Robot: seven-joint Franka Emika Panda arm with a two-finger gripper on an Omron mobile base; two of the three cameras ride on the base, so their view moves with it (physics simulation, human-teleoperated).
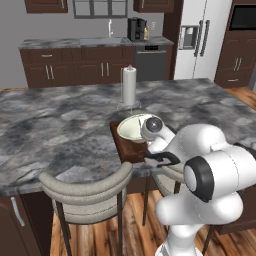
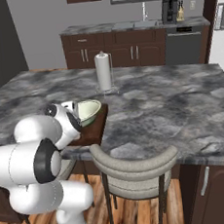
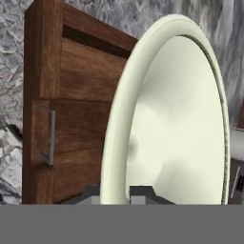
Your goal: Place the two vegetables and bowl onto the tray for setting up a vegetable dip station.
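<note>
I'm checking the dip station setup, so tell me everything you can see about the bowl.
The bowl is wide, shallow and round, pale cream with a greenish tint, smooth like glazed ceramic, and empty. It sits over the dark wooden tray at the near edge of the grey stone island, in front of the paper towel roll. The claw is shut on its near rim, one fingertip either side.

The white arm folds up from its base and reaches forward and down, its wrist bent low. The gripper is clamped on the bowl's rim, one of its fingers on each side of it.
</note>
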